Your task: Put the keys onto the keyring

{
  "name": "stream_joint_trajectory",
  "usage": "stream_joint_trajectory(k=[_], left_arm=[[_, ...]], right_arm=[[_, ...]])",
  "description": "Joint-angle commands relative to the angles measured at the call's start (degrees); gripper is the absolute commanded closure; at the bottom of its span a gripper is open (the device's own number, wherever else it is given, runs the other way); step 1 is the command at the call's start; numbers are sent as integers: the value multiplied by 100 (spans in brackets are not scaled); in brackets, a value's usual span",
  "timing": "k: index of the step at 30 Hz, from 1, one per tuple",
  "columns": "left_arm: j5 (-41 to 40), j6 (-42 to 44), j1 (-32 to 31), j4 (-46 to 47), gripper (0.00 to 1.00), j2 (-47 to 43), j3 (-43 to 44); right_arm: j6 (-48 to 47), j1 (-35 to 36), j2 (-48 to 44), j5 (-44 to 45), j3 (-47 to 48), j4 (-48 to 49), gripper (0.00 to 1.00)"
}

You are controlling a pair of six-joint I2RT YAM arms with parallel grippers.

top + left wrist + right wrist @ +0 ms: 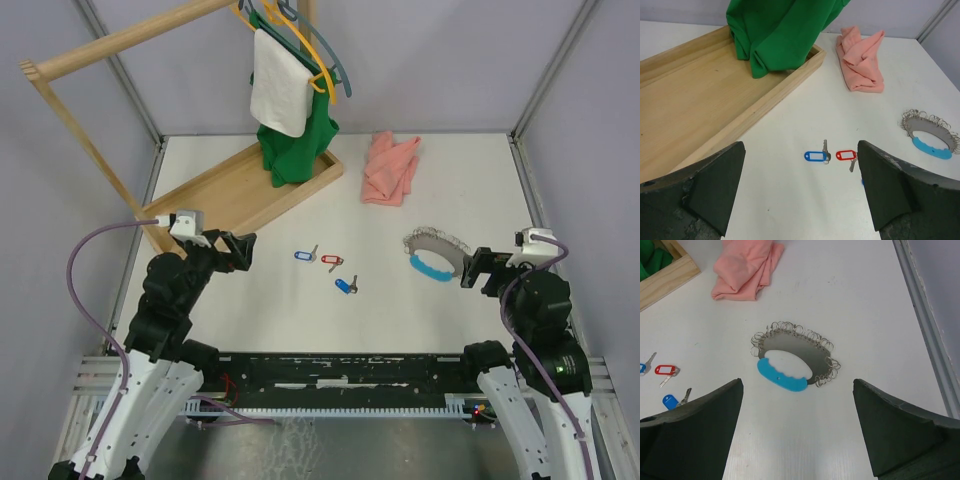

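The left fingers (705,190) and right fingers (695,425) stand wide open, holding nothing. From above, three tagged keys (331,261) lie mid-desk (470,180), apart from the keyring (436,256). The left wrist view shows only two keys clearly; the right wrist view shows the keyring's wire loops.

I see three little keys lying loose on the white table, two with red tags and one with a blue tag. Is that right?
Almost. The keys do lie loose on the white table, but the colours are swapped: two have blue tags and one has a red tag. The top external view shows all three.
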Motion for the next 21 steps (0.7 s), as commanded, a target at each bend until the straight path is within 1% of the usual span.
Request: stream_joint_trajectory(k=[1, 5, 9, 13, 18, 21], left_arm=[[207, 163, -13, 304, 0, 29, -61], [476, 232, -14, 453, 1, -30, -159], [592, 136, -13, 333, 1, 57, -35], [765, 2, -13, 271, 1, 175, 14], [899, 30, -18, 218, 1, 309, 128], [867, 119, -25, 248, 1, 285, 16]], right_arm=[[22, -14, 111, 105, 189, 47, 0], [88, -14, 436, -9, 217, 0, 0], [181, -16, 701, -16, 200, -48, 0], [131, -14, 909, -398, 268, -70, 0], [339, -14, 1727, -1040, 369, 24, 0], [406, -14, 2320, -1277, 367, 229, 0]])
